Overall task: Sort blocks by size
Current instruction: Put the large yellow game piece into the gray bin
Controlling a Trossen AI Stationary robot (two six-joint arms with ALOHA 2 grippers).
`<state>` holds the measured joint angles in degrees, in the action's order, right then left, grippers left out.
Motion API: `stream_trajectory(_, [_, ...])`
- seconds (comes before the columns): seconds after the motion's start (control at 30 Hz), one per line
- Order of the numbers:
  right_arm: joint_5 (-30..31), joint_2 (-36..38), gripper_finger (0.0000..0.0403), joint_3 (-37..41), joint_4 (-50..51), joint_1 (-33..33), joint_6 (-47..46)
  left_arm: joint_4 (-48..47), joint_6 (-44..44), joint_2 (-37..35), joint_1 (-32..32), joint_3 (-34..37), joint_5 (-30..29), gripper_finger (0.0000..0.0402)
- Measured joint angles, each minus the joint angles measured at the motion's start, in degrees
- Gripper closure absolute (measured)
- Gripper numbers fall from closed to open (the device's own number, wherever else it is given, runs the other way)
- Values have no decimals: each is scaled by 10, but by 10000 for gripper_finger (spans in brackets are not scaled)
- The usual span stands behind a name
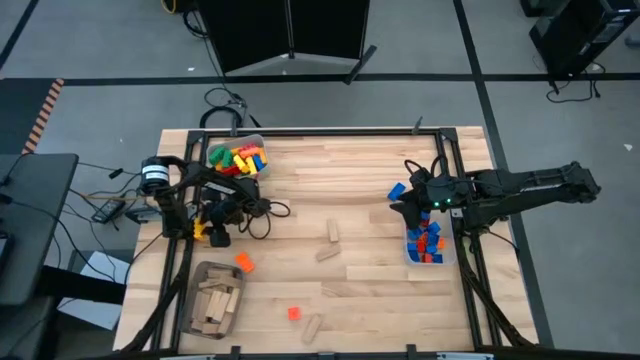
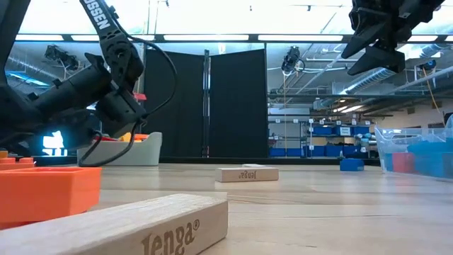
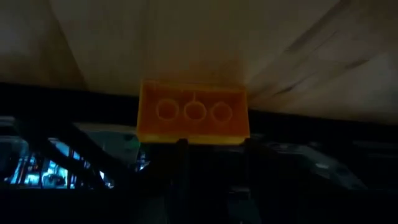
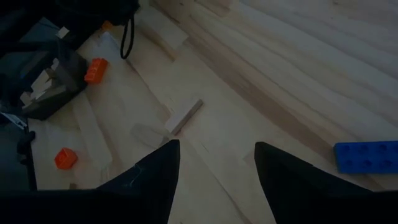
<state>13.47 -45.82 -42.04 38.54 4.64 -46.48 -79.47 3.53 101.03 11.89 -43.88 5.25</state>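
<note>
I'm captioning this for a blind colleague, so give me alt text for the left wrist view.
A yellow-orange studded brick with three round hollow tubes of its underside showing is held between the left gripper's two dark fingers, close to the camera. Pale wooden table fills the view beyond it, and the rest is dim.

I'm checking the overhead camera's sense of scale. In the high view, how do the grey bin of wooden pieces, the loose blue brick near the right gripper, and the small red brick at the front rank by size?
1. Grey bin of wooden pieces
2. Blue brick
3. Small red brick, clearly smaller than the blue one
</note>
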Motion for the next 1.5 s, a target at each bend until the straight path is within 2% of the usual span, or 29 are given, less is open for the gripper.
stream_trajectory(0.37, [0,0,183,0,-4,0,1,106,65,-1,0,53,6,240])
stream_trajectory(0.63, [0,0,182,0,-4,0,2,128,73,-4,0,-8,-7,240])
stream_trajectory(0.83, [1,0,185,0,-4,0,2,88,70,-5,2,-50,-52,240])
stream_trajectory(1.1, [4,0,185,0,-4,0,4,66,92,-4,1,-16,-96,240])
stream_trajectory(1.17, [4,0,187,0,-4,0,4,45,109,-4,1,-1,-85,240])
stream_trajectory(1.3, [4,0,187,0,-4,0,4,39,125,-4,-1,10,-22,240])
stream_trajectory(1.5, [4,0,188,0,-4,0,11,20,149,-4,-4,-6,-13,240])
